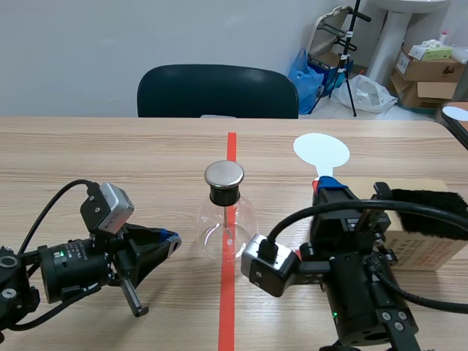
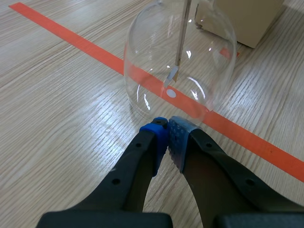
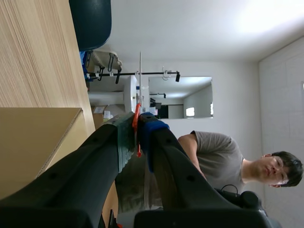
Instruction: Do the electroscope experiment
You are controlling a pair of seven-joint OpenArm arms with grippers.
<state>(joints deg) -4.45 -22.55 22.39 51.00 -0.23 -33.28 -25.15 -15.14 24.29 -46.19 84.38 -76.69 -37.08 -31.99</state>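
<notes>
In the scene view, the clear glass electroscope flask (image 1: pixel 225 227) stood on the pale wooden worktop (image 1: pixel 110 161), on the orange-red tape line (image 1: pixel 228 307). It was topped by a round metal cap (image 1: pixel 224 174) on a black stopper. It sat just ahead of the left tool (image 1: pixel 170 240), which lay low and clenched on nothing, its tips aimed at the glass belly. That looked like a parked or bracing pose, not a lift. The right tool (image 1: pixel 325 184) grasped a flat white round paddle with an orange-red handle (image 1: pixel 322 150) by that handle. The white disc lay level beyond its tips, off to the side of the metal cap and apart from it, likely kept ready to be carried over to the cap. A tan cardboard box (image 1: pixel 428 245) sat beside this tool, on the side away from the flask.

In the left wrist view, the blue pads met with nothing between them. The flask stood immediately ahead of them, though I could not tell whether they touched it. Inside, a thin metal rod (image 2: pixel 182 33) hung down, with a small foil leaf (image 2: pixel 173 73) at its foot. The leaf sat close to the rod, so I judged it still uncharged.

In the right wrist view, the pads pinched the orange-red handle, with the paddle edge-on ahead of them. The box lay beside the tool, and a person in a grey shirt (image 3: pixel 213 152) sat beyond.
</notes>
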